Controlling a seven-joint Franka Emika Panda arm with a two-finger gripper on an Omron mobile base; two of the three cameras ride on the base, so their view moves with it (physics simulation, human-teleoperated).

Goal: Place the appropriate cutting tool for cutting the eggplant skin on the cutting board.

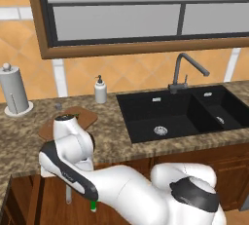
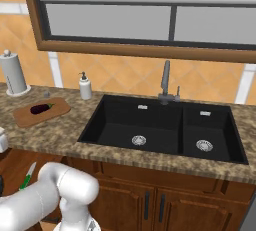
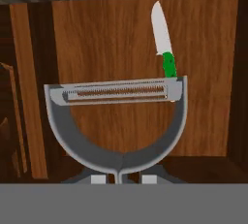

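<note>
In the hand view the peeler (image 3: pixel 116 121) sits squarely in front of the camera, its wide Y-head and slotted blade spread across the middle and its handle running down to 6 o'clock between the 2 fingertips (image 3: pixel 99 179), so the gripper (image 3: pixel 121 179) appears clamped on the handle, though the contact itself is partly hidden at the frame's lower edge. Behind the peeler lies the wooden floor of an open drawer (image 3: pixel 203 48), with the green-handled knife (image 3: pixel 163 41) at about 1 o'clock, apart from the tool. The left base view shows the arm bent low at the counter's front edge, with the cutting board (image 1: pixel 82 114) on the granite counter (image 1: pixel 112 131) just beyond its upper joint. In the right base view the board (image 2: pixel 30 117) lies at 9 o'clock from the sink (image 2: pixel 165 125), and the eggplant (image 2: pixel 42 108) rests on it, toward the far side. The step in hand is judged to be carrying the peeler to the board. To do it well, the arm should lift straight up until the tool clears the drawer and counter lip, then travel over the board's bare near half, lower until the head nearly touches wood, and release only there, away from the eggplant.
</note>
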